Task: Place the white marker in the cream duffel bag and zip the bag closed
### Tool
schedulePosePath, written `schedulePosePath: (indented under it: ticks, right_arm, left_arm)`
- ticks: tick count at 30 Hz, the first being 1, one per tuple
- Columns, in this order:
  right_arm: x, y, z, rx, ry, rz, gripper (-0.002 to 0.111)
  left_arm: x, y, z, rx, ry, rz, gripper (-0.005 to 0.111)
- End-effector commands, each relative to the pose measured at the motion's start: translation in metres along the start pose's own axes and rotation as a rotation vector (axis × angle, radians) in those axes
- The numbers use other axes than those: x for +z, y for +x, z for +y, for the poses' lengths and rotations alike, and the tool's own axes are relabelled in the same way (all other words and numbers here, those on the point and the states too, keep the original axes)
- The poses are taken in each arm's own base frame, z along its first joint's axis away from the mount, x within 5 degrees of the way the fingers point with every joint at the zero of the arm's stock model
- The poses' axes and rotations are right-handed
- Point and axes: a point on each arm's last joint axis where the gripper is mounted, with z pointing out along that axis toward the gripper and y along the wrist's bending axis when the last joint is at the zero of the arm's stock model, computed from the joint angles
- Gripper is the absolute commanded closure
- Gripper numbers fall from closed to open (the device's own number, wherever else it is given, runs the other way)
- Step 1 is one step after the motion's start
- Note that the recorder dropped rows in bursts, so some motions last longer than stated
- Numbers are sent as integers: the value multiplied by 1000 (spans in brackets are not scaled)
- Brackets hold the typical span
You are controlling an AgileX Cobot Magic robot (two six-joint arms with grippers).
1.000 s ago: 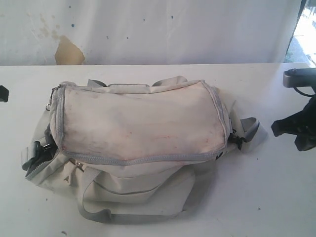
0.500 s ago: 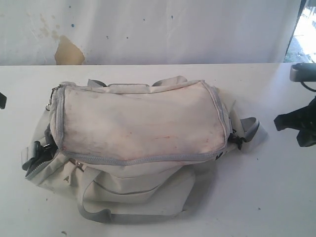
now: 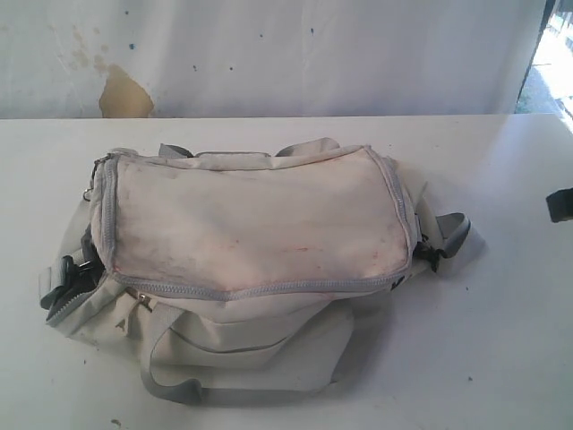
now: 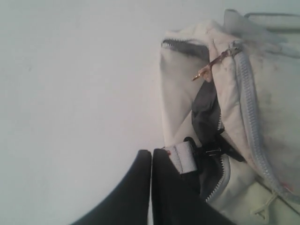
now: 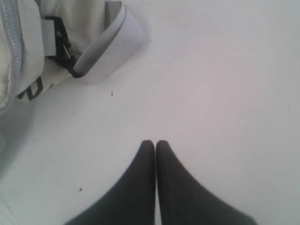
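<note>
bag axis: cream duffel bag [image 3: 255, 224] runs 9-to-3; zipper gap [image 4: 206, 110] at its 9 end.
nearer: my left gripper [image 4: 152, 154], pressed together, empty.
right gripper [image 5: 155, 144]: pressed together, empty, off 3.
white marker: unseen.

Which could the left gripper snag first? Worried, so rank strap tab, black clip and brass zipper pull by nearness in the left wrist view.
1. Strap tab: beside the left gripper.
2. Black clip: just past the tab, on the cream duffel bag.
3. Brass zipper pull: farthest, at the bag's corner.
</note>
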Motion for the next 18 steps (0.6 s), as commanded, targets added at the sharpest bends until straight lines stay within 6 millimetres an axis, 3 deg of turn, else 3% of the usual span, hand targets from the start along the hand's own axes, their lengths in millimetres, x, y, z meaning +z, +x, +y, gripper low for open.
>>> schedulePosePath:
  ticks: [1,6,11,18]
  right_arm:
    - [-30,13,-1,3,21,-121,108]
    - [-75,35,1,6,34,-342,108]
    - [-111,65,4,10,45,-582,108]
    - [-141,112,8,9,64,-842,108]
  left_arm:
    - [-34,16,1,6,-2,-166,107]
    - [-76,39,2,4,2,-377,107]
    - [-105,62,2,3,5,-536,107]
    - [-127,96,3,0,11,-744,107]
